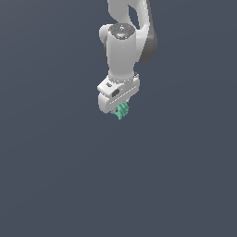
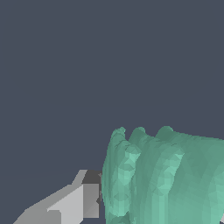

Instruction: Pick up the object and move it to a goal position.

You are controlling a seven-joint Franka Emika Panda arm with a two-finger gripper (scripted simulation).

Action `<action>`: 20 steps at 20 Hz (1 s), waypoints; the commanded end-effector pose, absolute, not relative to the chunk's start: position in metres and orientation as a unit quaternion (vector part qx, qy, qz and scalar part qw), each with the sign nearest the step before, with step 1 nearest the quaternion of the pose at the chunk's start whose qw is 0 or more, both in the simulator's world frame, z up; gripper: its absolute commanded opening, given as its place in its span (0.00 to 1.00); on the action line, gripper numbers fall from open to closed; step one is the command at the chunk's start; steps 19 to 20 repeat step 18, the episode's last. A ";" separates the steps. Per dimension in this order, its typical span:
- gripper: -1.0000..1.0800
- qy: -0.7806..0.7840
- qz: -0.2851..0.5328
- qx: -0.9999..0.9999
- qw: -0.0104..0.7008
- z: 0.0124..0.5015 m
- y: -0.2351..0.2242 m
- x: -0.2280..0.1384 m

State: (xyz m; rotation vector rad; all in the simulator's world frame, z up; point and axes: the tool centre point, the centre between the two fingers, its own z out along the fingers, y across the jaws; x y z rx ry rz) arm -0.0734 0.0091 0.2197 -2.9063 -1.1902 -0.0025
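The object (image 1: 122, 111) is a tiny teal-green jagged lump, showing just under the white hand of the arm in the exterior view. My gripper (image 1: 119, 110) sits over it, and its fingers are hidden behind the hand there. In the wrist view the object (image 2: 166, 175) fills much of the picture, a ridged teal lump. One grey finger (image 2: 83, 201) presses against its side. The other finger is hidden behind the object. The gripper looks shut on the object.
The white arm (image 1: 122, 46) comes down from the top middle of the exterior view. Around it is only a flat dark grey-blue ground (image 1: 55, 176).
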 end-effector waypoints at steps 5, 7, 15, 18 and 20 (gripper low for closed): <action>0.00 -0.379 0.000 -0.925 0.001 0.276 0.006 -0.068; 0.00 -0.379 0.000 -0.926 0.001 0.288 0.005 -0.066; 0.00 -0.378 0.000 -0.926 0.000 0.317 0.002 -0.062; 0.00 -0.378 0.000 -0.926 0.000 0.319 0.002 -0.061; 0.00 -0.378 0.000 -0.926 0.000 0.319 0.002 -0.061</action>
